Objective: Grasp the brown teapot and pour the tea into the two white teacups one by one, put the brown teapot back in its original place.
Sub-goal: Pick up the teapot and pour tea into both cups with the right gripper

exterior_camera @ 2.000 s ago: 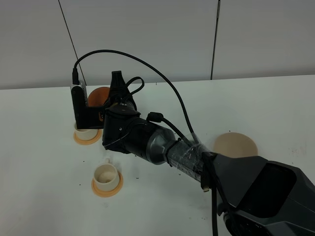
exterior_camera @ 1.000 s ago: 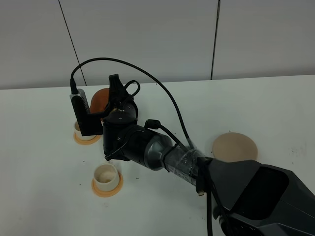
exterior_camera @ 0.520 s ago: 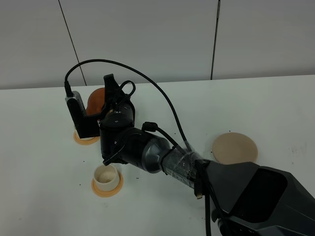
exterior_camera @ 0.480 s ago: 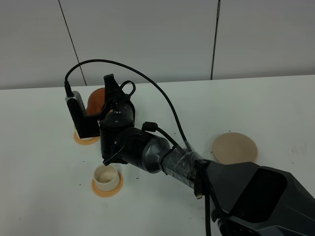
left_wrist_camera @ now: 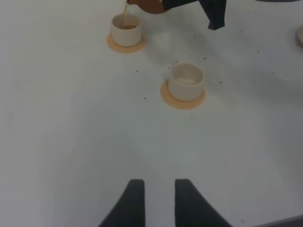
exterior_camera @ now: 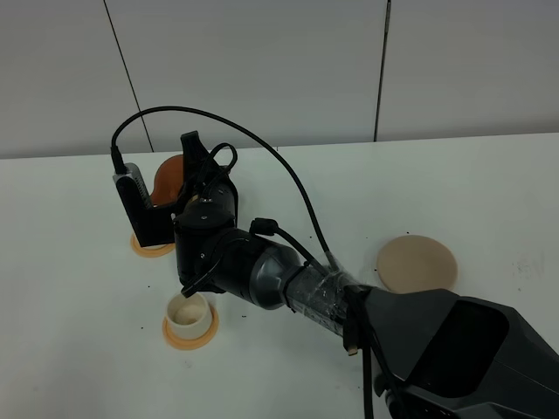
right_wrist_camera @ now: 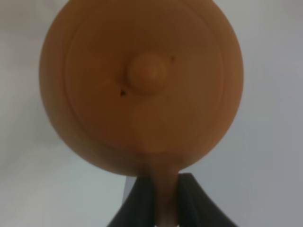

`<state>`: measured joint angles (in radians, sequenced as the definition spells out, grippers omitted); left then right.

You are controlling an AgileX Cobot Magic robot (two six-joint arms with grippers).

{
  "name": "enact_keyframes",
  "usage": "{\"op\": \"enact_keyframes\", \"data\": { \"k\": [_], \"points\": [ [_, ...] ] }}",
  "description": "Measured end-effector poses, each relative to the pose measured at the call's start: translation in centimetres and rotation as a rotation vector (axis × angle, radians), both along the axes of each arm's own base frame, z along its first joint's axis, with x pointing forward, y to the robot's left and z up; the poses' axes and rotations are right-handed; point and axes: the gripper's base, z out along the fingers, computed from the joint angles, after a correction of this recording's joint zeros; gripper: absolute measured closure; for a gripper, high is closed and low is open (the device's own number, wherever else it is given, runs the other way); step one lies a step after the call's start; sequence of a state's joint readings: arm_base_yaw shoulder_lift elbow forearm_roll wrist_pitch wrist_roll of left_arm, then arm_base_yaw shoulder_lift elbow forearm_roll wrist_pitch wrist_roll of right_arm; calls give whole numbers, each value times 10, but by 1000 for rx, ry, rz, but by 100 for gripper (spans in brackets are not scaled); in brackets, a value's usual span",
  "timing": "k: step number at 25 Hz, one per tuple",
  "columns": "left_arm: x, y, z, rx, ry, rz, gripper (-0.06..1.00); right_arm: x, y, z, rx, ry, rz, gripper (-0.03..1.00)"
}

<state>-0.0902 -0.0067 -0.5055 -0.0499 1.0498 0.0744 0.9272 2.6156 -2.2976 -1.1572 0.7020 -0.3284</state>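
My right gripper (exterior_camera: 186, 177) reaches across to the left side of the table, shut on the loop handle of the brown teapot (exterior_camera: 166, 176). In the right wrist view the teapot (right_wrist_camera: 142, 90) fills the frame, lid knob toward the camera, handle pinched in the gripper (right_wrist_camera: 163, 191). The teapot (left_wrist_camera: 147, 4) is tipped over the far white teacup (left_wrist_camera: 126, 29), and a thin stream of tea falls into it. From the high camera only that cup's saucer (exterior_camera: 147, 248) shows. The near teacup (exterior_camera: 188, 313) (left_wrist_camera: 186, 80) stands on its saucer. My left gripper (left_wrist_camera: 155, 195) hovers open over bare table.
The round beige coaster (exterior_camera: 417, 263) lies bare on the right half of the white table (exterior_camera: 489, 192). The right arm's forearm and cable (exterior_camera: 288, 284) stretch diagonally above the near cup. A grey panelled wall stands behind the table.
The right arm has turned a little in place with the teapot, which still hangs over the far cup. The left gripper has not moved.
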Motion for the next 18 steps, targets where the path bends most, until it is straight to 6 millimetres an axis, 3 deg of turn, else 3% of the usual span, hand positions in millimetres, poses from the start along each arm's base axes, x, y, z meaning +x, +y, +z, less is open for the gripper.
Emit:
{"op": "enact_keyframes", "data": {
  "k": [18],
  "points": [
    [0,0,0,0,0,0,72,1,0,1,-19,-21,4,87]
  ]
}}
